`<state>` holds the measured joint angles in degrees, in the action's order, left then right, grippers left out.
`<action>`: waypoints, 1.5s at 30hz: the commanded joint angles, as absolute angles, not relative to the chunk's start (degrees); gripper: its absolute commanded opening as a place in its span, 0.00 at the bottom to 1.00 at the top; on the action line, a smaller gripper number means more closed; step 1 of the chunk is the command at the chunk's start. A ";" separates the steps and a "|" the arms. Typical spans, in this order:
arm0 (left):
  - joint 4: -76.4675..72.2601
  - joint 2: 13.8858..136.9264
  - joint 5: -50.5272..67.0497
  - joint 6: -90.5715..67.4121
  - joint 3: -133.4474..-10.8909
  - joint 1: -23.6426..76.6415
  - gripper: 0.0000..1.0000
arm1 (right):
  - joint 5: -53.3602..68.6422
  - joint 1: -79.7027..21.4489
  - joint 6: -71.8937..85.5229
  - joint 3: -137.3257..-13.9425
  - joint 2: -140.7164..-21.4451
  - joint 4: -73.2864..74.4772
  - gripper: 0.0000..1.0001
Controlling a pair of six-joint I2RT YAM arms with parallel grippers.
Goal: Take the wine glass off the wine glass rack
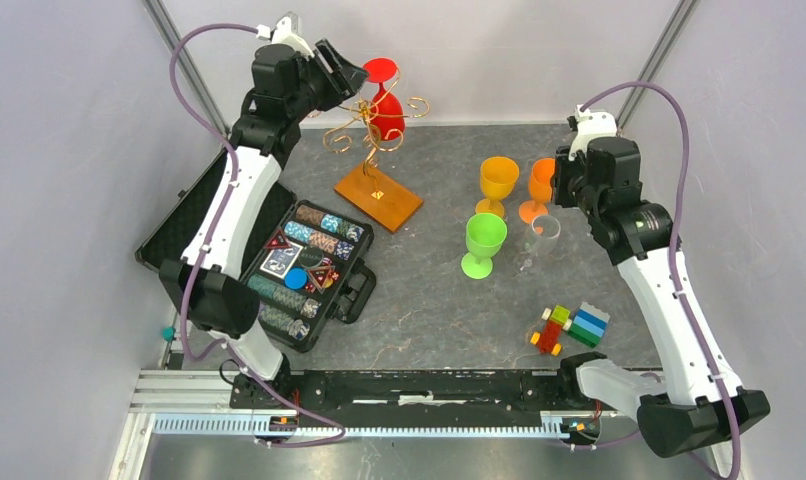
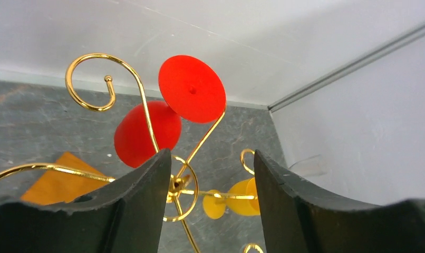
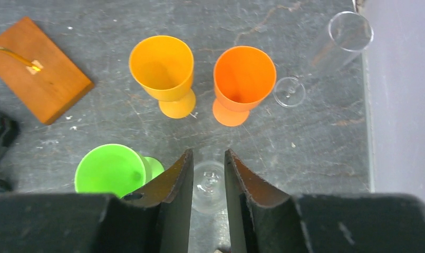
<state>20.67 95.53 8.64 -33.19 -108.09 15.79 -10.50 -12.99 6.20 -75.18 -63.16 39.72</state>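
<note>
A red wine glass [image 1: 386, 110] hangs upside down on the gold wire wine glass rack [image 1: 371, 135], which stands on an orange-brown wooden base [image 1: 379, 195] at the back of the table. In the left wrist view its round foot [image 2: 192, 88] rests on a gold arm, with the bowl below it. My left gripper [image 1: 354, 75] is raised beside the foot, just left of it. Its jaws [image 2: 212, 153] stand open and hold nothing; the rack's hub [image 2: 174, 184] shows in the gap. My right gripper [image 1: 562, 190] hovers open over a clear glass [image 3: 208, 184].
A black case of poker chips [image 1: 304, 265] lies open at the left. Yellow [image 1: 498, 180], orange [image 1: 539, 185] and green [image 1: 484, 240] goblets stand mid-right, with a clear glass [image 1: 545, 230] beside them. Another clear glass [image 3: 347, 37] stands just right of the orange goblet. Coloured blocks [image 1: 569, 328] lie near the front right.
</note>
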 commanded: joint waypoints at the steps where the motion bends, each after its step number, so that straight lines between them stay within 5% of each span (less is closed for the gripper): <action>1: 10.71 97.83 9.94 -46.27 -108.24 14.94 0.63 | -5.84 -12.83 7.76 -74.07 -60.97 36.36 0.32; 7: 6.42 100.03 1.43 -51.88 -104.52 15.03 0.62 | -5.89 -12.81 8.39 -71.51 -59.09 35.06 0.31; 24: 6.59 109.14 1.34 -57.38 -110.74 14.90 0.48 | -1.02 -12.83 8.52 -68.33 -55.21 30.57 0.27; 35: 1.79 108.50 3.70 -61.59 -108.22 14.53 0.03 | -1.26 -12.83 8.92 -65.97 -53.99 28.84 0.25; 45: -10.05 105.88 7.26 -69.22 -102.66 14.19 0.02 | -1.48 -12.80 9.40 -65.13 -53.07 27.88 0.24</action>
<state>-1.80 108.68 4.89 -63.51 -104.12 14.59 -1.87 -12.99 8.86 -65.60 -54.30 30.37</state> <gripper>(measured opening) 0.038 0.246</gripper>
